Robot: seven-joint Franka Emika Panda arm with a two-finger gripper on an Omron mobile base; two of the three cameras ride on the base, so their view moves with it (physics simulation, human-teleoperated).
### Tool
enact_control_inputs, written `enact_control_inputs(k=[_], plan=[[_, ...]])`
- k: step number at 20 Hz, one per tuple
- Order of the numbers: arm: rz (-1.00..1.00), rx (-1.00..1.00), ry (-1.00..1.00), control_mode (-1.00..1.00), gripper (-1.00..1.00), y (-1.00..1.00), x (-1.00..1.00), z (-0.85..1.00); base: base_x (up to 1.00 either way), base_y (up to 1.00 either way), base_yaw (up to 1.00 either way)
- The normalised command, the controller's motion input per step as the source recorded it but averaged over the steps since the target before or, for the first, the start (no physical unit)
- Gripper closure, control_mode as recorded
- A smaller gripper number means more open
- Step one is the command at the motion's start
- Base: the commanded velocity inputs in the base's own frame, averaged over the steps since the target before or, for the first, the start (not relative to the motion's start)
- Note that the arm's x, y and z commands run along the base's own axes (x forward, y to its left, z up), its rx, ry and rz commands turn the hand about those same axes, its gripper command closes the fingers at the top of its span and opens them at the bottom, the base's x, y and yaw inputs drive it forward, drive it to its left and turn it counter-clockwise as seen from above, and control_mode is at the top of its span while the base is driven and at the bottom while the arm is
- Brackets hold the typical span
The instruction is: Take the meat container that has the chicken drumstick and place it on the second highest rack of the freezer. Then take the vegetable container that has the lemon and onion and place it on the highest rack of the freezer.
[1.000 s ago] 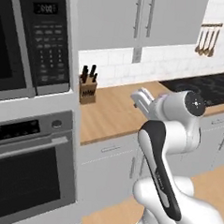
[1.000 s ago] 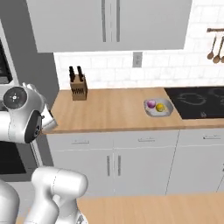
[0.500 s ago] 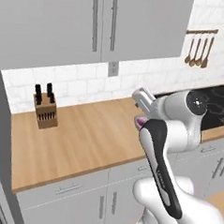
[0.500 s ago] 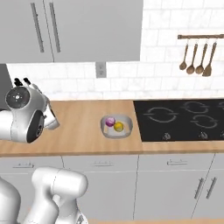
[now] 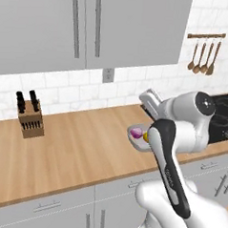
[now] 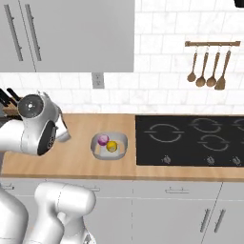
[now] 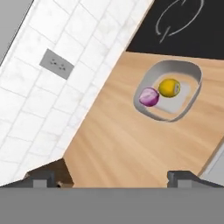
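Presently the vegetable container (image 6: 109, 147) is seen resting on the wooden counter (image 6: 71, 157), just beside the left edge of the black cooktop (image 6: 190, 140). Inside it the onion (image 6: 103, 140) and the lemon (image 6: 112, 146) are set side by side, touching or nearly so. The gripper (image 7: 113, 177) is held above the counter, well apart from the dish, with its finger tips spread wide and nothing caught between them. A knife block (image 5: 29, 122) is placed farther along the counter by the tiled wall, and wooden utensils (image 6: 207, 71) are hung from a rail above the cooktop.
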Motion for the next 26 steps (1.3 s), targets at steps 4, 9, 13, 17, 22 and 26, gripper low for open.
enact_control_inputs(k=[4,9,13,17,22,26], plan=[[-0.06,0.23,0.31,-1.0,-1.0,-1.0,0.99,-0.67,0.0,0.0,0.0],[0.0,0.17,0.4,-1.0,-1.0,-0.96,1.0,-1.0,0.0,0.0,0.0],[0.0,0.04,0.39,-1.0,-1.0,-0.7,0.99,-1.0,0.0,0.0,0.0],[0.0,0.01,0.32,-1.0,-1.0,-0.34,0.69,-1.0,0.0,0.0,0.0],[0.0,0.0,0.14,-1.0,-1.0,0.0,0.35,-1.0,0.0,0.0,0.0],[0.0,0.01,0.0,-1.0,-1.0,-0.1,0.1,-0.89,0.0,0.0,0.0]])
